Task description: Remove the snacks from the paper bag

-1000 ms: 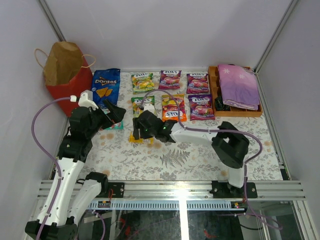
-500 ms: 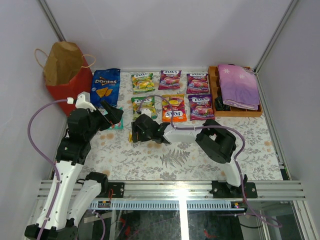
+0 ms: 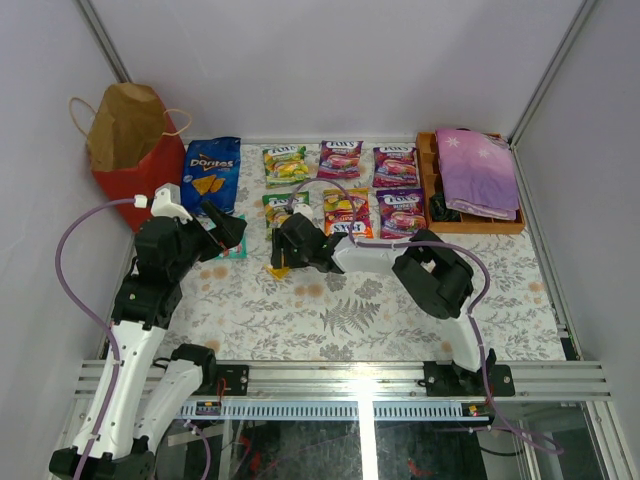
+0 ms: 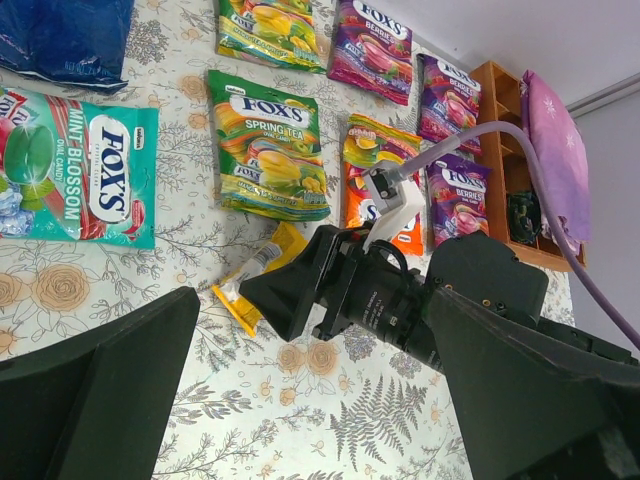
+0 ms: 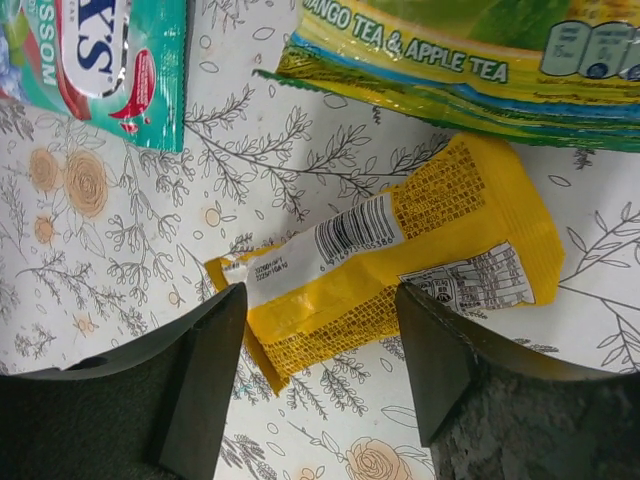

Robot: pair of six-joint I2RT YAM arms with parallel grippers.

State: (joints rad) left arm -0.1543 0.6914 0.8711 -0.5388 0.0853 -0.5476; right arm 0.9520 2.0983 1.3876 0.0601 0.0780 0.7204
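Observation:
The red paper bag stands upright at the far left, its mouth open and nothing showing inside. Snacks lie on the cloth: a blue Doritos bag, several candy pouches in two rows, a teal mint pouch and a small yellow bar. My right gripper is open and low over the bar, whose lower edge lies between the fingertips. From above, the right gripper is just over the bar. My left gripper is open and empty above the mint pouch.
A brown wooden tray at the far right holds a folded purple cloth. Grey walls close in the back and both sides. The left wrist view shows the right gripper and the bar on the floral cloth.
My right gripper and forearm have shifted slightly towards the back, and the yellow bar now lies just in front of it. The left gripper pulled slightly left early on, then stayed still.

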